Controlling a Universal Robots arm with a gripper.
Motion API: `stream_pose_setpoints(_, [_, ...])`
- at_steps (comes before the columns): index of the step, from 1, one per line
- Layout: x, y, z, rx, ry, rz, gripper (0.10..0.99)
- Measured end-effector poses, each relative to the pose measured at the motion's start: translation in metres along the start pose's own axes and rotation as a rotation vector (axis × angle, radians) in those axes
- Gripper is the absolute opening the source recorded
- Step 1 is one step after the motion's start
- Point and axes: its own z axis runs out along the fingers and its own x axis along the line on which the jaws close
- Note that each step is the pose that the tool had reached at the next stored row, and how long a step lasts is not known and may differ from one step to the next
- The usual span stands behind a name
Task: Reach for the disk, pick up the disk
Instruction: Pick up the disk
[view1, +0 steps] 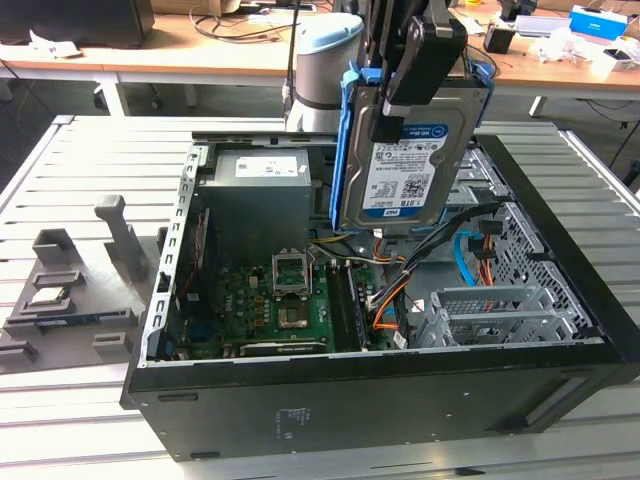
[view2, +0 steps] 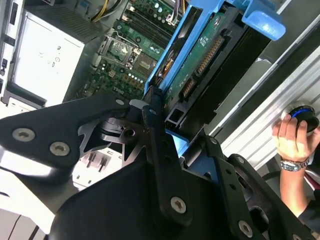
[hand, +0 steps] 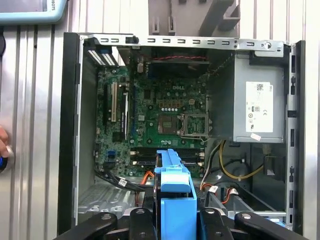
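Observation:
The disk hangs upright above the open computer case, its blue-and-white label facing the exterior view. A bright blue rail frames its edge. My gripper is shut on the disk from above, one black finger lying across the label side. In the second wrist view the disk appears edge-on with its connector side showing, and the black fingers clamp it near the blue rail. In the first wrist view the blue rail sits between the fingers, well above the motherboard.
Under the disk, the case holds the power supply, cables and a metal drive cage. A grey fixture with a small silver chip lies at the exterior view's left. A person's hand rests on the slatted table.

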Motion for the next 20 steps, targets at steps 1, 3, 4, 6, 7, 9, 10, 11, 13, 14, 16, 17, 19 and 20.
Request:
stream_pose_setpoints(1, [0.0027, 0.0002, 0.0001, 0.0, -0.0001, 0.0, 0.365])
stream_pose_setpoints(3, [0.0074, 0.0005, 0.0003, 0.0, 0.0, 0.0, 0.365])
stream_pose_setpoints(4, [0.009, 0.0005, 0.0003, 0.0, 0.0, 0.0, 0.365])
stream_pose_setpoints(6, [0.0162, 0.001, 0.0006, 0.0, -0.0001, 0.0, 0.365])
stream_pose_setpoints(7, [0.019, 0.0011, 0.0006, 0.0, -0.0001, 0.0, 0.365])
stream_pose_setpoints(9, [0.0235, 0.0013, 0.0007, 0.0, 0.0, 0.0, 0.365])
stream_pose_setpoints(10, [0.0248, 0.0014, 0.0008, 0.0, -0.0001, 0.0, 0.365])
stream_pose_setpoints(11, [0.0277, 0.0015, 0.0009, 0.0, -0.0001, 0.0, 0.365])
stream_pose_setpoints(13, [0.0308, 0.0016, 0.001, 0.0, -0.0001, 0.0, 0.365])
stream_pose_setpoints(14, [0.0318, 0.0016, 0.001, 0.0, -0.0001, 0.0, 0.365])
stream_pose_setpoints(16, [0.0345, 0.0017, 0.0011, 0.0, -0.0001, 0.0, 0.365])
stream_pose_setpoints(17, [0.0363, 0.0017, 0.0012, 0.0, -0.0001, 0.0, 0.365])
stream_pose_setpoints(19, [0.0395, 0.0018, 0.0013, 0.0, -0.0001, 0.0, 0.365])
stream_pose_setpoints(20, [0.0405, 0.0019, 0.0014, 0.0, -0.0001, 0.0, 0.365])
